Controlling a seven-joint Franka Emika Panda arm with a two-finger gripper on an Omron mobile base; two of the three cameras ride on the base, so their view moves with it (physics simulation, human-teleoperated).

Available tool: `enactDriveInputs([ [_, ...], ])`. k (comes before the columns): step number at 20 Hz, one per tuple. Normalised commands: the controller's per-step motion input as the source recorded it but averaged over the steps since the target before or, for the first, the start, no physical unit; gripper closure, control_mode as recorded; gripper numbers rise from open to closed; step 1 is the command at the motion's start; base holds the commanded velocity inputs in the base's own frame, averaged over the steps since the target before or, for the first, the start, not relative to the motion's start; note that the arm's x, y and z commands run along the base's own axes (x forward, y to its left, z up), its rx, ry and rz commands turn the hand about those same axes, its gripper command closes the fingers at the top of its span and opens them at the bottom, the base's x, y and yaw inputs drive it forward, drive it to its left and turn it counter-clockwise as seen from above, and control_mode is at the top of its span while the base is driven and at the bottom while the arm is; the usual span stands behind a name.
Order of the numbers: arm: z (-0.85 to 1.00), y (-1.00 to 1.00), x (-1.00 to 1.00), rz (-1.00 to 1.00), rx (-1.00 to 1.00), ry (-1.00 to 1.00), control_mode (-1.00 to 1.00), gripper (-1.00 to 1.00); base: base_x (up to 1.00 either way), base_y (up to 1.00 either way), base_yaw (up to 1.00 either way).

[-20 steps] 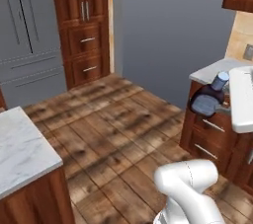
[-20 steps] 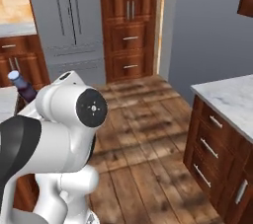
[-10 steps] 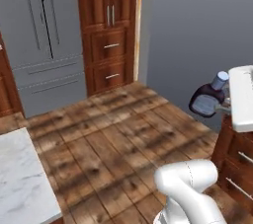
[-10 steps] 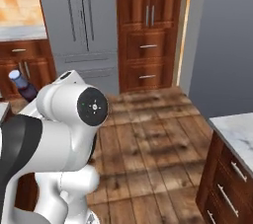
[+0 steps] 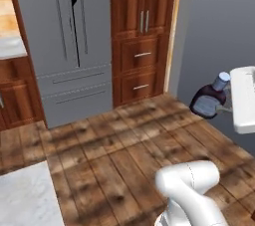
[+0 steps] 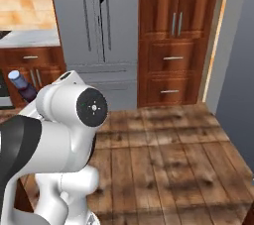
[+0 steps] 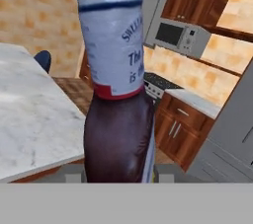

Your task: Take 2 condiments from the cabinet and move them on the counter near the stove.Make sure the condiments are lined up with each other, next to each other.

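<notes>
Gripper (image 7: 118, 178) clamped on the brown bottle (image 7: 118, 119), fingers either side of its lower body, cap end pointing away from the hand. In the hand view the bottle stands right in front, dark brown body, pale blue cap with printed text and a red band where cap meets body. Behind it in that view: a marble counter (image 7: 29, 119) on one side, a blue chair (image 7: 43, 60) past it, a steel microwave (image 7: 179, 36) under a wood cabinet (image 7: 195, 2), a stove (image 7: 157, 84) edge below the microwave, wood drawers (image 7: 175, 129) with metal handles, tan tiled wall. Left base view: bottle (image 5: 209, 99) held in the air at the right edge, tilted, cap up and to the right, above the wood floor (image 5: 129, 145), touching nothing else. Grey fridge (image 5: 64, 46) and tall wood pantry (image 5: 142, 31) well behind it, apart. Corner of a marble counter (image 5: 25, 200) at lower left. Right base view: bottle (image 6: 22, 86) peeks out left of the arm (image 6: 74, 120), cap toward upper left, in front of the drawers under the far counter (image 6: 30, 38). Second condiment, can't tell where.
</notes>
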Motion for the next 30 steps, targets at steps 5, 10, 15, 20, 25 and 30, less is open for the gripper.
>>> enactDriveInputs([
  [5,0.0,0.0,0.0,0.0,0.0,0.0,1.0,1.0,1.0,0.0,0.24],
  [10,0.0,0.0,0.0,0.0,0.0,0.0,1.0,1.0,1.0,0.13,0.25],
  [15,0.0,0.0,0.0,0.0,0.0,0.0,1.0,1.0,1.0,0.19,0.28],
  [20,0.0,0.0,0.0,0.0,0.0,0.0,1.0,1.0,1.0,0.21,0.26],
  [25,0.0,0.0,0.0,0.0,0.0,0.0,1.0,1.0,1.0,0.12,0.21],
  [30,0.0,0.0,0.0,0.0,0.0,0.0,1.0,1.0,0.94,0.19,0.13],
])
